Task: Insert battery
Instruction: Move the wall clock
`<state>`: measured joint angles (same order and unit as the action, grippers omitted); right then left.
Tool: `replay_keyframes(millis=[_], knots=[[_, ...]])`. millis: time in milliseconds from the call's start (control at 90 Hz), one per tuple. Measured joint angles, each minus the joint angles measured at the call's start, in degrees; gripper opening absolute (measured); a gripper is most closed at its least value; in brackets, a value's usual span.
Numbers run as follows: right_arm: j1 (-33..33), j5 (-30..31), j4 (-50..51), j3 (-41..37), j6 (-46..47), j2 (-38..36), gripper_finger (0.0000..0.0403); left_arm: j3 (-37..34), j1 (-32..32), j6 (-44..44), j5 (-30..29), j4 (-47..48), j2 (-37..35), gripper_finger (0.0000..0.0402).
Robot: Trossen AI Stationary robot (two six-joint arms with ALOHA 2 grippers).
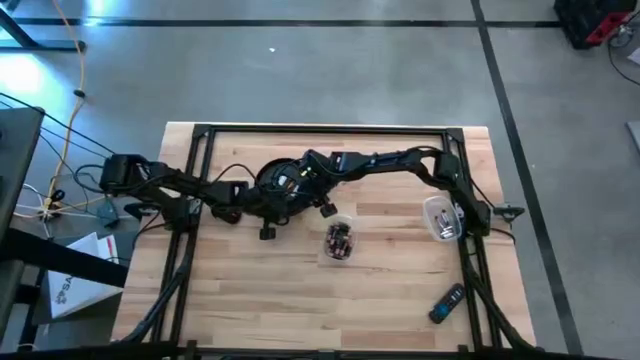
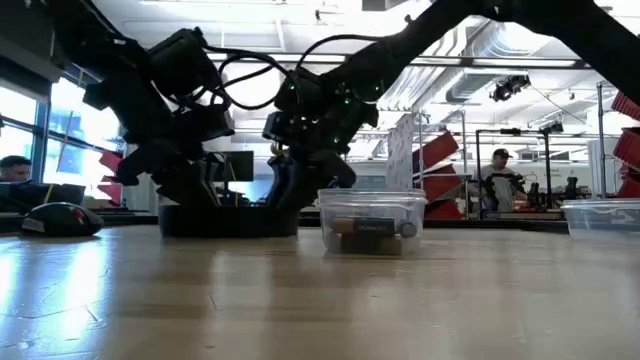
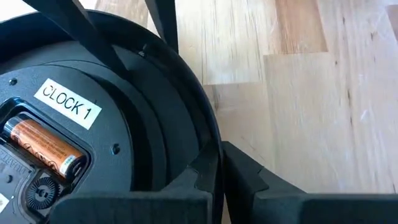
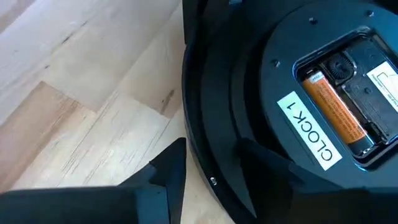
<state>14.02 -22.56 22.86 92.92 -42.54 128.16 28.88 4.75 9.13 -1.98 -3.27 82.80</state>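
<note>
Left gripper gripping the rim of the black clock [image 3: 93, 124], right gripper open around the rim on the opposite side, both sit at the table's back-centre. Clock lies face down on the wooden table [image 1: 250, 300], back panel up, white label "CLOCK 1" [image 4: 311, 134] readable in both wrist views. Battery [image 3: 43, 146], copper/orange body, is seated in the clock's compartment, lying flat lengthwise next to the small black gear knob [image 3: 42, 190]. Left gripper [image 3: 217, 180]: fingers closed to a thin gap with the clock's outer rim pinched between them. Right gripper [image 4: 211, 168]: one finger outside the rim on the table side, the other over the clock's back, rim between them; fingers open, not clamped. In the high view the left arm comes in from the table's left edge, the right arm reaches across from the right side, both meeting over the clock. Clear plastic container [image 1: 340, 241] holding spare batteries sits just in front of the clock, apart from it. Second clear tub [image 1: 441, 218] near the right edge, with a dark remote-like device [image 1: 446, 303] further forward on that side. Low view shows a black mouse-shaped object [image 2: 62, 219] at far left on the table, and people in the room behind.
</note>
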Motion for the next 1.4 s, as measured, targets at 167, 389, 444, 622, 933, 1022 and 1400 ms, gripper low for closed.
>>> replay_keyframes(millis=[167,389,444,622,933,1022,1400], knots=[[0.6,-8.3,0.1,0.0,-3.8,0.0,0.0117,0.1,0.0,0.1,0.0,-0.3,-0.1,0.0],[0.8,-7.5,0.3,0.0,-8.8,1.5,0.0092,0.1,0.0,0.3,0.0,-0.8,-0.1,0.0],[0.8,-7.8,0.2,0.2,-9.0,2.3,0.0084,0.1,-0.3,0.6,-0.1,-0.8,-0.1,0.0],[1.0,-8.6,0.8,0.3,-9.0,3.0,0.0058,0.0,-0.8,1.1,-0.5,-1.9,-0.1,0.0],[1.5,-8.4,3.3,0.2,-8.3,3.2,0.0002,2.9,-0.8,3.6,-2.4,-1.5,-0.1,0.0],[1.5,-7.7,2.6,0.2,-5.8,3.2,0.0,4.6,-0.7,4.1,-3.7,-1.5,-0.7,0.0002],[1.4,-7.5,2.7,-0.2,1.7,0.3,0.0,5.2,-2.8,2.3,-8.9,8.8,-11.5,0.0044]])
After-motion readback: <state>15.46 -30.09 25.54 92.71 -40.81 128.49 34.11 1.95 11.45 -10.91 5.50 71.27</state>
